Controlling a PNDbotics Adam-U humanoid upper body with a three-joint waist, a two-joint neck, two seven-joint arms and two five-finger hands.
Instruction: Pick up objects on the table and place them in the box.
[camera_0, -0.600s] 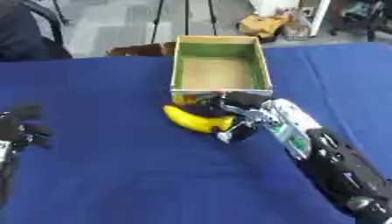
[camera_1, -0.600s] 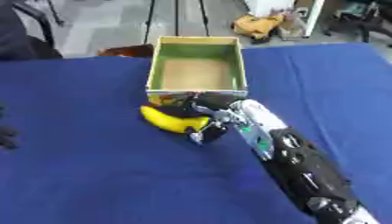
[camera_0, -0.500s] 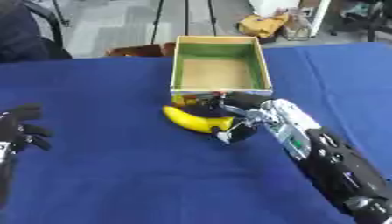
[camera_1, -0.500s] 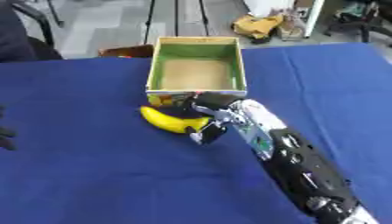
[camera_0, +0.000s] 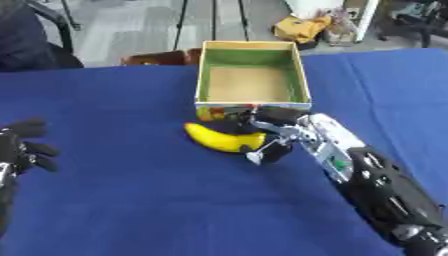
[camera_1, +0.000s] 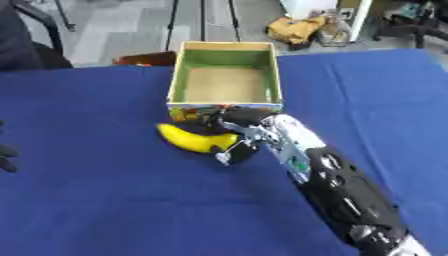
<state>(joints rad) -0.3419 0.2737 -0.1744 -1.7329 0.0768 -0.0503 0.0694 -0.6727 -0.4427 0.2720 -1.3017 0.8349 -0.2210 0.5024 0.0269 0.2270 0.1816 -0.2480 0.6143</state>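
The left eye view gives you most of the left hand (camera_0: 24, 145), sitting idle at the left edge of the counter (camera_0: 131, 200) with its fingers relaxed and spread. In the right eye view you only get a sliver of dark fingers at that edge, so that one's no help there.

Right hand (camera_0: 267, 137) is on the banana (camera_0: 219, 140), fingers and thumb open at its right end, not gripping it. The banana is lying on the blue cloth just in front of the box (camera_0: 252, 102), near the front wall but I can't tell if it actually touches. The arm comes in from the lower right and covers the banana's right tip.

The box is open on top with green inner walls and a tan bottom, nothing in it as far as I can see. Its front face has some colourful print, too blurry to read.

Behind the counter there's grey floor, a yellow bag (camera_0: 302, 27), tripod legs (camera_0: 184, 15) and a dark chair (camera_0: 35, 45) at the upper left.
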